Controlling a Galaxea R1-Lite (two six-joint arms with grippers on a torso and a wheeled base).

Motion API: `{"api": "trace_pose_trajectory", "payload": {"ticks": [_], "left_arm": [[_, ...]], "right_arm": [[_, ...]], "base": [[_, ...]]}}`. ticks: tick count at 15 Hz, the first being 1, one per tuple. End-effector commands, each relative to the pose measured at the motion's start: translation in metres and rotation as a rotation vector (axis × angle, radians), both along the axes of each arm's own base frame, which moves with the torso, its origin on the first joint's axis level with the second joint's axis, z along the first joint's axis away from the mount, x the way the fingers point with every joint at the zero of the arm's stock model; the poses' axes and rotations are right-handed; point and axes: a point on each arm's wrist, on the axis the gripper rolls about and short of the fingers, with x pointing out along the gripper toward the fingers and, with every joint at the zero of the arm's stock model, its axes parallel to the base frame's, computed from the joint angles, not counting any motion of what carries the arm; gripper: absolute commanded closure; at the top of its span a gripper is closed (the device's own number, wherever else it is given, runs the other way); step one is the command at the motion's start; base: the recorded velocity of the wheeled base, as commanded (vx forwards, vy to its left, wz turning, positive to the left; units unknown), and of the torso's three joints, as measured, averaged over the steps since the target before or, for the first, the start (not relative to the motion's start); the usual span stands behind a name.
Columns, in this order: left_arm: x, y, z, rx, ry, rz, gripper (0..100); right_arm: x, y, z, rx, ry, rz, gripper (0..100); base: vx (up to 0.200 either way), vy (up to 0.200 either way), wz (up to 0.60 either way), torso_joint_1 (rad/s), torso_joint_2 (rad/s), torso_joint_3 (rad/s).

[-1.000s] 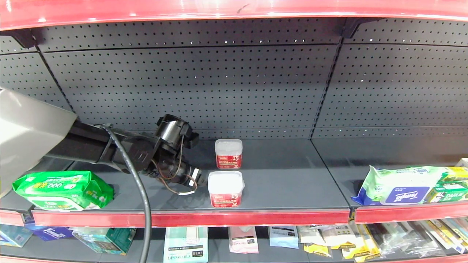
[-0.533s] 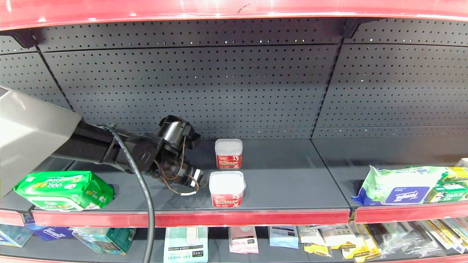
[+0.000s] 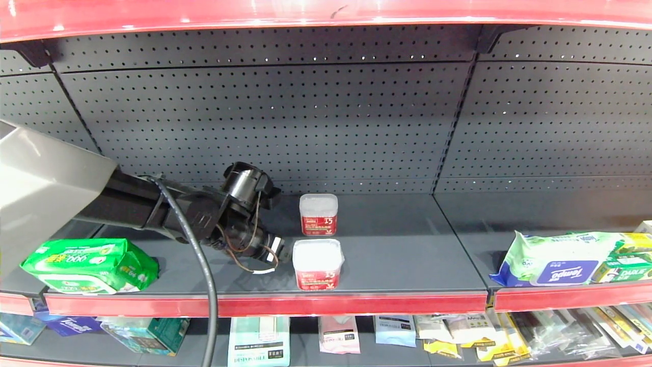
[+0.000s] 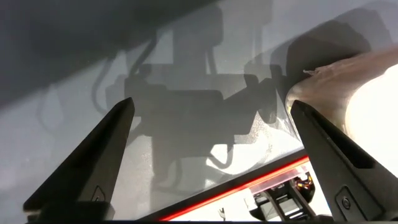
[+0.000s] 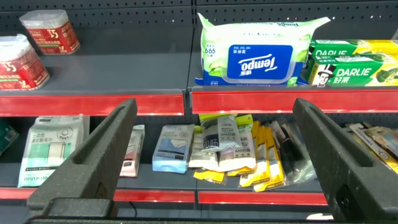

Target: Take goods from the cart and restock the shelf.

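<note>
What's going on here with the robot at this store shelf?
The robot's left hand is open over the grey shelf, right beside the front red-labelled tub, and holds nothing. Whether it touches that tub is unclear. A second matching tub stands behind the first. The right hand is open too, held back from the shelves and empty.
</note>
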Motion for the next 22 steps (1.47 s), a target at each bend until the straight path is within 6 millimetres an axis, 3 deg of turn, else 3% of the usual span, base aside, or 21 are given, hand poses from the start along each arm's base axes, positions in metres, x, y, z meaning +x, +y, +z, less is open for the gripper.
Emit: {"api": "trace_pose_trajectory", "payload": {"ticks": [1,11,14,15,16,17,20,21,22], "left_arm": [[0.000,0.000,-0.002,0.003,0.004,0.000,0],[-0.004,0.000,0.005,0.013,-0.011,0.003,0],[-0.015,0.043,0.048,0.029,-0.050,0.049,0],[-0.015,0.043,0.048,0.029,-0.050,0.049,0],[-0.037,0.073,0.084,0.008,-0.111,0.105,0],[-0.060,0.087,0.102,-0.011,-0.130,0.118,0],[-0.128,0.113,0.133,-0.075,-0.208,0.123,0],[-0.181,0.126,0.144,-0.109,-0.308,0.120,0],[-0.214,0.133,0.144,-0.125,-0.363,0.115,0]], "right_arm": [[0.000,0.000,0.000,0.000,0.001,0.000,0],[0.000,0.000,0.000,0.000,-0.001,0.000,0],[0.000,0.000,0.000,0.000,0.001,0.000,0],[0.000,0.000,0.000,0.000,0.001,0.000,0],[0.000,0.000,0.000,0.000,0.001,0.000,0],[0.000,0.000,0.000,0.000,-0.001,0.000,0],[0.000,0.000,0.000,0.000,0.001,0.000,0],[0.000,0.000,0.000,0.000,0.001,0.000,0],[0.000,0.000,0.000,0.000,0.001,0.000,0]], "base": [[0.000,0.000,0.00,0.000,0.00,0.000],[0.000,0.000,0.00,0.000,0.00,0.000],[0.000,0.000,0.00,0.000,0.00,0.000],[0.000,0.000,0.00,0.000,0.00,0.000],[0.000,0.000,0.00,0.000,0.00,0.000],[0.000,0.000,0.00,0.000,0.00,0.000],[0.000,0.000,0.00,0.000,0.00,0.000],[0.000,0.000,0.00,0.000,0.00,0.000],[0.000,0.000,0.00,0.000,0.00,0.000]]}}
